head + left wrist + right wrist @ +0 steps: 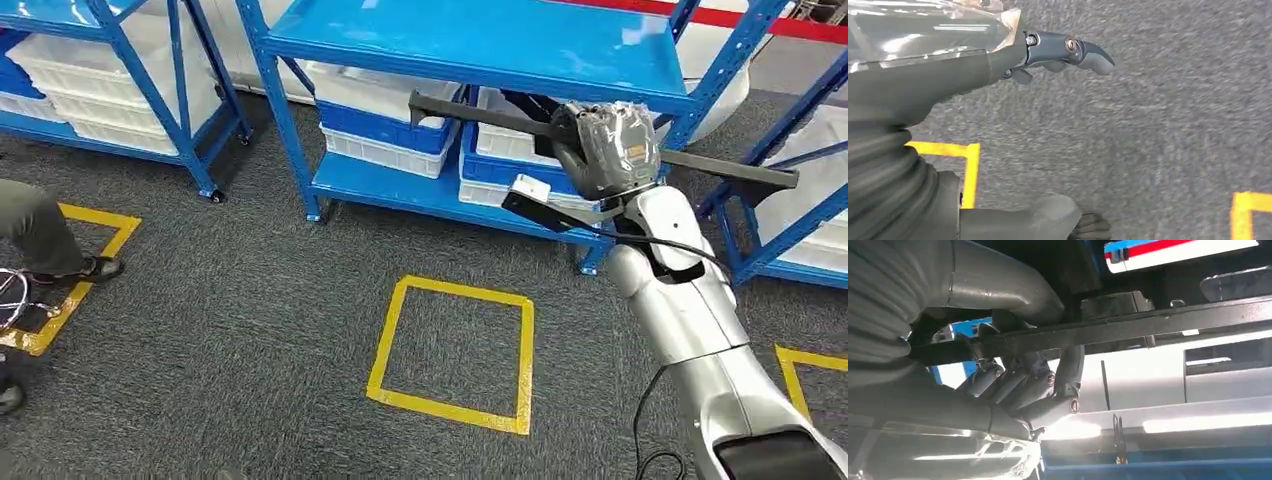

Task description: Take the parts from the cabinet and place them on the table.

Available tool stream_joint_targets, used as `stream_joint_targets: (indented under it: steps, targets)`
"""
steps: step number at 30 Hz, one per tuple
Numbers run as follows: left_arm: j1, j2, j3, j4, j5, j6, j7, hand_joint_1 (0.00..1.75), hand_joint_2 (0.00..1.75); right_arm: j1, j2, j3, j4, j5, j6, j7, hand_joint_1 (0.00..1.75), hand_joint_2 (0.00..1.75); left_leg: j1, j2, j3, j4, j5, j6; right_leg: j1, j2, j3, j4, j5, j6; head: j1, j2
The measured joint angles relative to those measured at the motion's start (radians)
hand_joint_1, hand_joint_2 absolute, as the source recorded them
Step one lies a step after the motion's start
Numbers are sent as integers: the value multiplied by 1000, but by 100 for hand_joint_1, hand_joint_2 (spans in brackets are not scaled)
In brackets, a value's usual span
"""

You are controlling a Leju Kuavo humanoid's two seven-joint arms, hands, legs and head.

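Right hand (608, 148): we see it grasping a long black bar (480, 112), fingers (1018, 385) wrapped round it, raised in front of the blue rack (480, 45).
Bar: roughly level, just in front of the white bins (385, 105) on the rack's lower shelf.
Left hand (998, 65): we see it holding nothing, fingers extended over grey carpet (1148, 140).
Floor: a yellow tape square (452, 352) lies nearer us.
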Motion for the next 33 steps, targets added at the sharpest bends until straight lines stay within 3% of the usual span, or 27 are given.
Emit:
stream_joint_targets:
  steps: [1, 2, 3, 5, 6, 7, 8, 9, 11, 12, 13, 14, 16, 17, 18, 19, 21, 22, 23, 24, 25, 27, 28, 29, 31, 32, 33]
  targets:
    - [0, 0, 0, 0, -2, -1, 0, 0, 175, -1, 0, 0, 0, 0, 0, 0, 166, 175, 0, 0, -11, 1, 12, -4, 0, 0, 69, -90, -2, -5, 1, 0]
    - [0, 1, 0, 0, -2, -1, 0, 0, 175, -3, 0, -1, 0, 0, 0, 0, 166, 175, -7, -1, -19, 3, 21, -11, 4, 0, 150, -194, -38, -18, 1, 0]
    - [-1, 1, 0, 0, -3, -1, 0, 0, 175, -6, 1, -1, -1, 0, 0, 0, 166, 175, -8, 1, -25, 4, 35, -16, 12, 4, 180, -278, -68, -31, -1, 0]
    - [-1, 2, 0, 0, -3, -1, 0, 0, 175, -7, -2, -3, 0, -1, 0, 0, 166, 175, -4, -1, -27, -14, 65, -25, 17, 6, 151, -258, -52, -37, -3, 0]
    - [1, 3, 0, 0, -3, -1, 0, 0, 175, -6, -2, -3, 0, -2, 0, 0, 166, 175, -9, -3, -30, -23, 79, -34, 12, 5, 141, -263, -40, -49, -5, 0]
    - [1, 8, 2, 0, -3, -1, 0, 0, 175, -8, 0, -2, 2, -2, 2, 0, 166, 175, -3, -6, -44, -19, 61, -39, -11, 1, 143, -263, -24, -63, -4, 0]
    - [2, 8, 2, 0, -3, -1, 0, 0, 175, -8, 2, -2, 3, -2, 3, 0, 166, 175, -1, -6, -56, 15, -2, -43, -8, 2, 127, -262, -10, -79, -7, 0]
    - [2, 8, 2, 0, -2, -1, 0, 0, 175, -8, 2, -2, 3, -2, 5, 0, 166, 175, 2, -6, -70, 83, -76, -49, -6, 0, 115, -262, 2, -86, -11, 0]
    - [1, 9, 4, 0, 2, -1, 0, 0, 175, -14, 5, -2, 4, -2, 8, 0, 166, 175, 6, -6, -108, 258, -170, -60, -2, -1, 89, -259, 23, -86, -11, 0]
    - [1, 9, 5, 0, 3, -1, 0, 0, 175, -16, 8, -1, 5, -2, 12, 0, 166, 175, 7, -6, -114, 324, -178, -63, -2, -1, 74, -254, 32, -84, -10, 0]
    - [1, 9, 5, 0, 4, -1, 0, 0, 175, -16, 10, 0, 6, -1, 13, 0, 166, 175, 8, -6, -101, 335, -161, -63, -2, -1, 61, -251, 38, -81, -10, 0]
    - [1, 9, 6, 0, 6, -1, 0, 0, 175, -16, 12, 1, 7, -1, 13, 0, 166, 175, 8, -6, -64, 302, -131, -62, -2, -1, 49, -246, 44, -79, -11, 0]
    - [1, 10, 9, 0, 13, -1, -5, 0, 175, -21, 20, 1, 9, -1, 13, -1, 166, 175, 6, -8, 62, 135, -89, -47, 1, 1, 34, -243, 55, -74, -11, 0]
    - [1, 14, 11, 0, 13, 0, -6, 0, 175, -24, 24, 1, 9, -1, 13, -1, 166, 175, 3, -13, 120, 52, -105, -34, 2, 1, 28, -241, 59, -68, -10, 0]
    - [1, 15, 13, 0, 13, 0, -7, 0, 175, -29, 24, 1, 11, -1, 13, -1, 166, 175, 0, -12, 139, 11, -111, -31, 6, -1, 25, -239, 64, -61, -8, 0]
    - [2, 14, 16, 0, 13, 0, -8, 0, 175, -31, 28, 2, 13, -1, 14, 0, 166, 175, -6, -12, 136, 8, -110, -29, 0, -2, 22, -240, 75, -45, -9, 0]
    - [3, 17, 19, 0, 14, 0, -9, 0, 175, -31, 30, 4, 17, 0, 14, 0, 166, 175, -13, -12, 133, 5, -97, -17, -6, -1, 17, -246, 87, -30, -10, 0]
    - [3, 15, 19, 0, 14, 0, -9, 0, 175, -32, 31, 4, 18, 0, 14, -1, 166, 175, 1, -7, 141, -27, -80, -3, 2, -1, 10, -241, 76, -31, -8, 0]
    - [0, 14, 19, 0, 14, 0, -11, 0, 175, -35, 32, 4, 20, -2, 14, -3, 166, 175, -2, -3, 136, -35, -74, -1, 1, 1, -4, -221, 49, -35, -8, 0]
    - [0, 15, 20, 0, 15, 0, -14, 0, 175, -41, 33, 4, 24, -3, 14, -3, 166, 175, -1, -2, 121, -36, -62, 10, 1, 2, -35, -149, -7, -45, 0, 0]
    - [0, 15, 22, 0, 17, 0, -15, 0, 175, -43, 34, 5, 26, -4, 14, -3, 166, 175, -1, -2, 110, -36, -56, 6, -2, 2, -56, -76, -47, -47, 2, 0]
    - [4, 14, 25, 0, 23, 1, -18, 0, 175, -43, 39, 8, 33, -4, 14, -3, 166, 175, -1, 1, 88, -31, -40, 2, -8, 2, -90, 63, -99, -38, 3, 0]
    - [5, 13, 26, 0, 24, 1, -21, 0, 175, -43, 41, 9, 35, -4, 14, -3, 166, 175, 1, 2, 78, -28, -34, -1, -10, 2, -85, 80, -94, -28, 2, 0]
    - [5, 13, 27, 0, 24, 1, -26, 0, 175, -46, 47, 10, 40, -3, 15, -1, 166, 175, 5, 4, 59, -20, -25, -7, -14, 2, -50, 49, -59, -7, 2, 0]
    - [5, 11, 29, 0, 21, 0, -29, 0, 175, -54, 53, 9, 45, 0, 15, 9, 166, 175, 14, 5, 28, 2, -16, -20, -24, 1, 44, -87, -3, 22, 2, 0]
    - [5, 13, 29, 0, 12, -1, -29, 0, 175, -55, 54, 7, 44, 1, 14, 15, 166, 175, 14, 5, 13, 15, -13, -25, -29, 2, 87, -165, -16, 27, 3, 0]
    - [4, 15, 29, 0, 6, -3, -27, 0, 175, -56, 55, 5, 43, 2, 13, 17, 166, 175, 10, 3, -3, 28, -5, -35, -9, 4, 126, -219, -46, 16, 8, 0]
